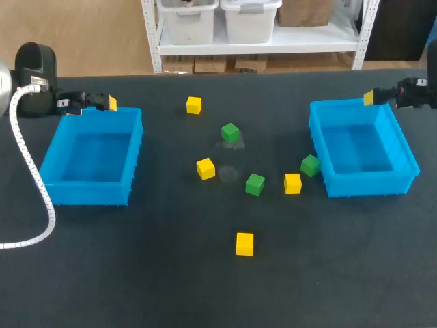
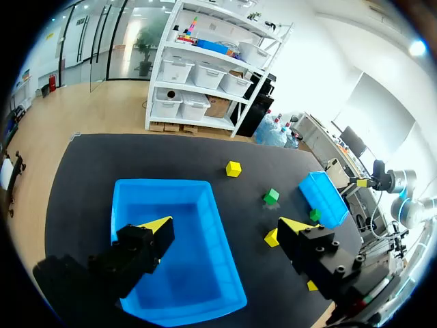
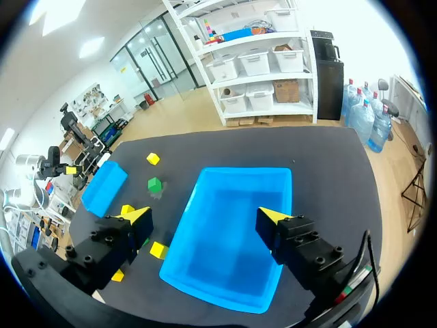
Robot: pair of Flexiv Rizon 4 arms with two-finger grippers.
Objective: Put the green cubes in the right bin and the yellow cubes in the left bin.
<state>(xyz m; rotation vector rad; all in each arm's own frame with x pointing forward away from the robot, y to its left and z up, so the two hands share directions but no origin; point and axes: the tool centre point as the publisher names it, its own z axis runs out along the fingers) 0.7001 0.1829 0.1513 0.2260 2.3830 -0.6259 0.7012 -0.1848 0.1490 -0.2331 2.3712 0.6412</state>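
Several yellow cubes lie on the dark table between the bins, among them one at the back [image 1: 194, 104] and one nearest the front [image 1: 245, 243]. Three green cubes are there too: one mid-table [image 1: 231, 132], one lower [image 1: 255, 184], and one [image 1: 311, 165] touching the right bin [image 1: 362, 108]. My left gripper [image 1: 106, 102] [image 2: 225, 225] hovers open and empty over the back edge of the left bin [image 1: 92, 195] [image 2: 160, 183]. Above the back edge of the right bin [image 3: 242, 171], my right gripper [image 1: 370, 97] [image 3: 205, 217] is open and empty as well. Both bins hold nothing.
A white coiled cable [image 1: 31, 171] runs from my left arm down the table's left side. Open table lies in front of both bins and around the front yellow cube.
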